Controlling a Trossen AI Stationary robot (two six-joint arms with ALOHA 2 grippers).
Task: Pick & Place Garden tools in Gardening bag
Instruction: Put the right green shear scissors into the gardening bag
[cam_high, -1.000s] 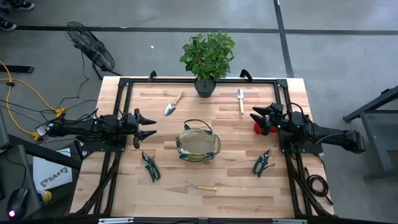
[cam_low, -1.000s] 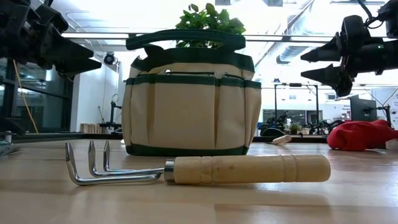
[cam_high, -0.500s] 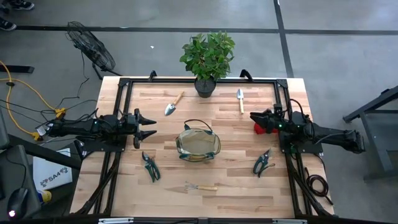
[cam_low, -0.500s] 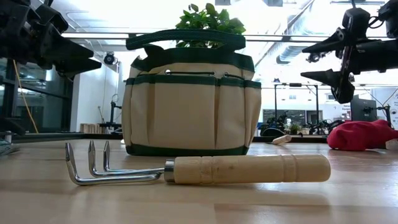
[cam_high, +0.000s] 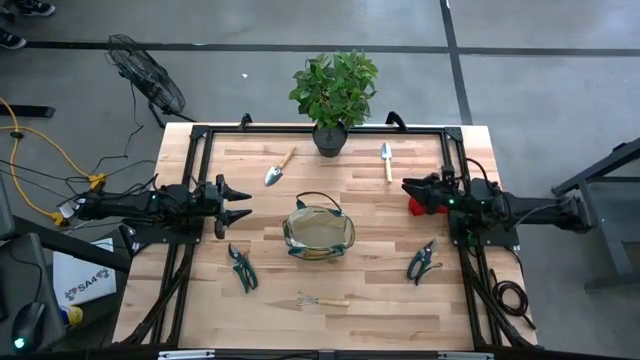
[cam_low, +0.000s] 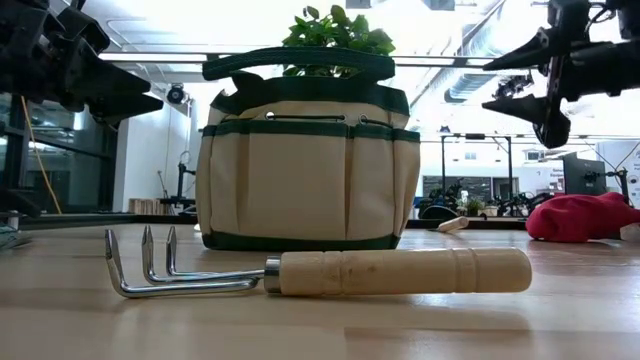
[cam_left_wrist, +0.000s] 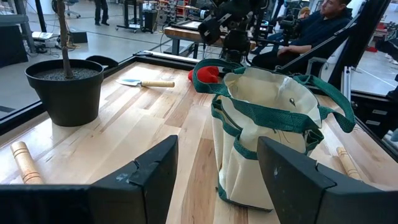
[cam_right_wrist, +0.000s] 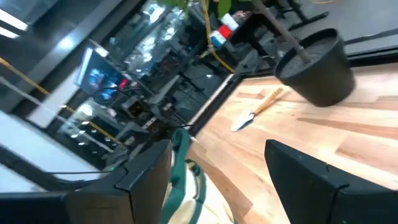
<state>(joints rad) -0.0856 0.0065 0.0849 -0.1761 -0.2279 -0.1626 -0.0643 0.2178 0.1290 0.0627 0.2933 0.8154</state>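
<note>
The tan gardening bag with green trim stands upright on its base at the table's middle, its mouth open. Around it lie two trowels, two dark shears and a hand fork, flat on the wood. A red bundle rests at the right. My right gripper hovers open just above the bundle, pointing level at the bag. My left gripper waits open at the left, also level and empty.
A potted green plant stands at the middle of the far edge. A black frame runs along the table's sides. In the left wrist view a person sits beyond the table's right side. Bare wood lies between the bag and each gripper.
My right gripper has turned slightly above the red bundle, and its fingers still stand one above the other. It stays open. The tools, the bag and my left arm have kept still.
</note>
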